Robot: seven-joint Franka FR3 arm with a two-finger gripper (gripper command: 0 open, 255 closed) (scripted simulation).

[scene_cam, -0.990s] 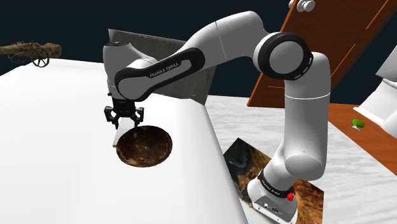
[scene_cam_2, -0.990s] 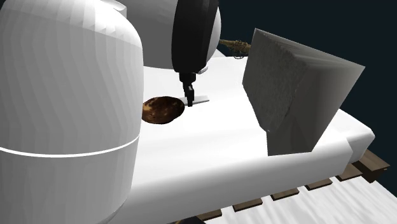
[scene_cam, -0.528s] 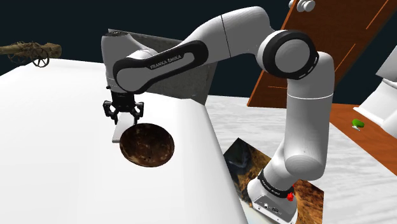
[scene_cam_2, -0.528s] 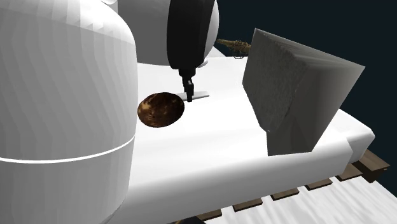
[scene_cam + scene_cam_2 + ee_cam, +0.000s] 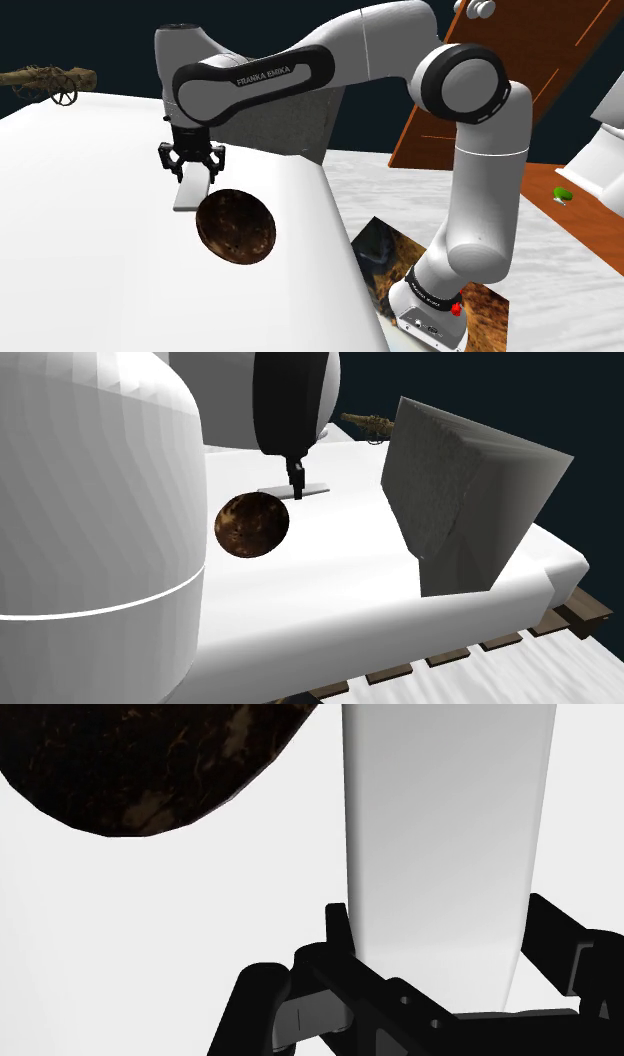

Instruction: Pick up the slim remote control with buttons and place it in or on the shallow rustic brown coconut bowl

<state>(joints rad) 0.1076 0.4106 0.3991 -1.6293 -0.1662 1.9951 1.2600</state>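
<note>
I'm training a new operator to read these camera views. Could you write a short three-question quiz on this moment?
1. True or false: the gripper is shut on the pale slim remote.
2. How is the bowl drawn? A) plain white B) mottled dark brown C) bright green
3. In one word: is the remote inside the bowl yet?

Key
1. True: the fingers clasp its sides.
2. B.
3. No: it is beside the bowl, in the gripper.
</note>
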